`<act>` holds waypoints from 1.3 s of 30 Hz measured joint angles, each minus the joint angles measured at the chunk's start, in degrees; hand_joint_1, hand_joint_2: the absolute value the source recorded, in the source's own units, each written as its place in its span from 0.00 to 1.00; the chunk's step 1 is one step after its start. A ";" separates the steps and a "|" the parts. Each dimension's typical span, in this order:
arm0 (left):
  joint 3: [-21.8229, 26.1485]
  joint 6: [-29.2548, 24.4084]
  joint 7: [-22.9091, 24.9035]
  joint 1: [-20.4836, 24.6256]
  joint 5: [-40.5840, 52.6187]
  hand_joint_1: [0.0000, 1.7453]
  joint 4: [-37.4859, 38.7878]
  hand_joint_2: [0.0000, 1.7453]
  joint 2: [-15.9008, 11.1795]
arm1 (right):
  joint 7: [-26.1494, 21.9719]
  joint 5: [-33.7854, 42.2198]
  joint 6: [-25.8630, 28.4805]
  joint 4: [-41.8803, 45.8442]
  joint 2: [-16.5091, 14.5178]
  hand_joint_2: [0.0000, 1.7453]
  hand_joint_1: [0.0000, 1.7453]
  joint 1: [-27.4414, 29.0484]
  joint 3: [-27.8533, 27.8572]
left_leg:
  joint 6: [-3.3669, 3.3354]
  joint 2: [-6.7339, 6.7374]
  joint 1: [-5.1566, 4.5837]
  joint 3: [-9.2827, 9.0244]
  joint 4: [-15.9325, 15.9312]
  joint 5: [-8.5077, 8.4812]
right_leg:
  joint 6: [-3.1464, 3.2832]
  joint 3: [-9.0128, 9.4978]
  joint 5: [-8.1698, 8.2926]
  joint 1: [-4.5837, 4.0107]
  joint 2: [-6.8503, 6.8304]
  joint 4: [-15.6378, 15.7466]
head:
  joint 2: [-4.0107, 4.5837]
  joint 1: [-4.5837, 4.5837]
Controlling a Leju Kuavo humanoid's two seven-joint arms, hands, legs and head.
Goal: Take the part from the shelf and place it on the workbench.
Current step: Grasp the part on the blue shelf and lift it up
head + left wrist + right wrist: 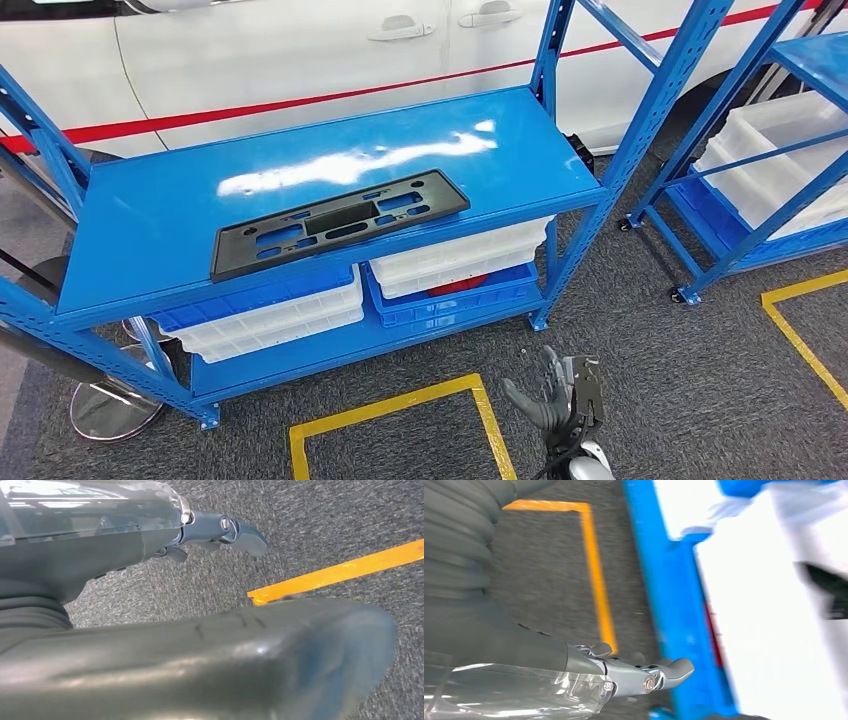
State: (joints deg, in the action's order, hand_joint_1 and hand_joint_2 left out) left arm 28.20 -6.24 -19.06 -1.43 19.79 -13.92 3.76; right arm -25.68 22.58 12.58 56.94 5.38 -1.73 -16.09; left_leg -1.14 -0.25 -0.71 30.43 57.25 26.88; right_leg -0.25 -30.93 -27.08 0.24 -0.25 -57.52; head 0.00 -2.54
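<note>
A flat black plastic part (338,222) with several cut-outs lies on the top board of the blue shelf (150,220), near its front edge. My right hand (555,398) hangs low over the carpet in front of the shelf's right end, well below the part, fingers apart and holding nothing. In the right wrist view the right hand (634,675) points toward the shelf's blue frame (669,605). My left hand (125,555) is over grey carpet in the left wrist view, its fingers (240,532) stretched out with nothing in them.
White and blue bins (270,315) (455,265) fill the shelf's lower level. A white car (300,50) stands behind it. A second blue shelf with white bins (770,150) is at the right. Yellow tape (400,405) marks the floor, and a round metal base (110,410) sits at the left.
</note>
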 joint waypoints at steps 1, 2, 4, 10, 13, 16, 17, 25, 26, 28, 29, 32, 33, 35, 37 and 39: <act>0.10 0.12 -0.16 0.04 0.27 0.00 0.06 0.00 0.01 | -0.44 -0.75 -0.28 1.92 0.26 1.00 0.00 0.15 0.53 | -0.02 0.00 -0.02 0.01 0.05 0.01 | -0.03 -0.01 0.03 0.04 0.00 0.02 | 0.00 0.00; 0.20 0.28 -0.33 0.08 0.59 0.00 0.11 0.00 0.02 | -0.93 -1.66 -0.56 4.04 0.54 1.00 0.00 0.27 1.06 | -0.07 0.01 -0.11 0.05 0.15 0.05 | -0.11 -0.03 0.07 0.12 0.01 0.04 | 0.00 0.00; 0.36 0.64 -0.62 0.26 1.20 0.00 0.18 0.00 0.02 | -1.98 -3.68 -1.02 8.46 1.05 1.00 0.00 0.41 2.12 | -0.20 0.03 -0.26 0.17 0.38 0.12 | -0.27 -0.07 0.15 0.27 0.02 0.07 | 0.00 0.00; 0.66 1.26 -1.41 0.94 3.00 0.00 0.44 0.00 0.22 | -4.47 -10.04 -1.21 21.17 2.83 1.00 0.00 0.32 4.22 | -1.25 0.08 0.10 -0.03 -0.72 -0.71 | -1.05 -0.64 -0.75 0.30 0.06 -1.14 | 0.00 0.00; 0.80 1.77 -1.67 1.27 3.87 0.00 0.63 0.00 0.45 | -5.23 -13.30 -1.20 26.90 4.01 1.00 0.00 0.30 4.86 | -1.64 0.16 0.31 -0.01 -1.21 -1.10 | -1.33 -5.37 -5.95 0.46 0.23 -10.92 | 0.00 0.00; 1.03 2.07 -1.92 1.38 4.73 0.00 0.81 0.00 0.69 | -5.11 -16.94 -1.17 32.06 4.65 1.00 0.00 0.22 4.90 | -1.47 0.09 0.36 0.04 -0.97 -0.97 | -1.55 -7.99 -6.01 0.68 0.21 -15.59 | 0.00 0.00; 1.10 2.20 -2.02 1.44 5.03 0.00 0.87 0.00 0.83 | -4.92 -18.26 -1.15 33.82 4.85 1.00 0.00 0.08 4.85 | -1.29 0.02 0.42 0.00 -0.77 -0.82 | -1.57 -6.74 -3.96 0.78 0.20 -12.78 | 0.00 0.00; 1.97 3.39 -2.60 2.08 7.48 0.00 1.26 0.00 1.41 | -2.18 -28.54 -0.31 46.82 6.40 1.00 0.00 -1.43 3.94 | 1.11 -0.23 0.36 1.12 1.55 0.83 | 0.40 -1.83 0.67 0.74 0.32 -0.88 | 0.00 -0.01; 1.99 3.68 -2.68 2.15 7.82 0.00 1.27 0.00 1.44 | -1.52 -29.98 0.14 47.85 6.54 1.00 0.00 -1.56 3.72 | 1.47 -0.19 0.47 1.92 3.43 2.05 | 0.71 -1.75 0.73 0.85 0.22 -0.74 | 0.00 -0.01; 1.98 4.36 -2.78 2.26 8.48 0.00 1.29 0.00 1.50 | -0.33 -33.29 1.57 49.26 6.80 1.00 0.00 -1.63 3.09 | 2.06 -0.11 0.74 5.19 10.48 5.64 | 1.04 -1.74 0.72 0.86 0.05 -0.71 | 0.00 -0.02; 1.98 4.64 -2.79 2.28 8.78 0.00 1.32 0.00 1.51 | 0.10 -35.12 2.43 49.72 6.91 1.00 0.00 -1.61 2.73 | 2.27 -0.10 0.88 7.06 14.33 7.08 | 1.08 -1.78 0.70 0.83 0.00 -0.74 | 0.00 -0.02; 1.98 5.07 -2.79 2.32 9.43 0.00 1.44 0.00 1.52 | 0.76 -40.90 5.42 50.26 7.05 1.00 0.00 -1.62 1.66 | 2.38 -0.09 1.11 7.80 15.03 5.15 | 1.05 -1.70 0.63 0.82 -0.01 -0.85 | 0.00 -0.02; 1.98 5.12 -2.80 2.37 9.59 0.00 1.46 0.00 1.52 | 1.00 -42.99 6.42 50.29 7.05 1.00 0.00 -1.63 1.29 | 2.24 -0.08 1.15 6.04 11.09 2.82 | 0.96 -1.58 0.56 0.83 0.01 -0.89 | 0.00 -0.01; 1.98 5.31 -2.83 2.57 9.89 0.00 1.49 0.00 1.52 | 1.58 -47.14 8.14 50.34 7.05 1.00 0.00 -1.65 0.54 | 1.77 -0.08 1.02 2.67 3.69 -0.04 | 0.56 -1.48 0.41 0.66 0.04 -1.00 | 0.00 -0.01; 1.98 5.60 -2.87 2.77 10.14 0.00 1.52 0.00 1.54 | 2.35 -51.37 9.57 50.34 7.05 1.00 0.00 -1.66 -0.20 | 1.22 -0.14 0.78 1.66 1.16 -0.33 | -0.06 -1.59 0.46 0.51 0.04 -1.00 | 0.00 -0.01; 1.98 5.83 -2.90 2.80 10.31 0.00 1.54 0.00 1.57 | 3.10 -55.51 10.77 50.32 7.04 1.00 0.00 -1.64 -0.78 | 0.51 -0.17 0.86 1.72 0.82 -0.65 | -0.79 -1.81 0.56 0.58 -0.01 -1.19 | 0.00 0.00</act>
State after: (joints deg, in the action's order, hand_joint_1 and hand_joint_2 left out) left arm 30.18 -0.42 -21.96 1.38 30.09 -12.38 5.33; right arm -22.57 -32.94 23.35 107.26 12.41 -3.37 -16.87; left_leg -0.63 -0.42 0.15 32.15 58.07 26.22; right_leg -1.03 -32.75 -26.51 0.82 -0.26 -58.71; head 0.00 -2.54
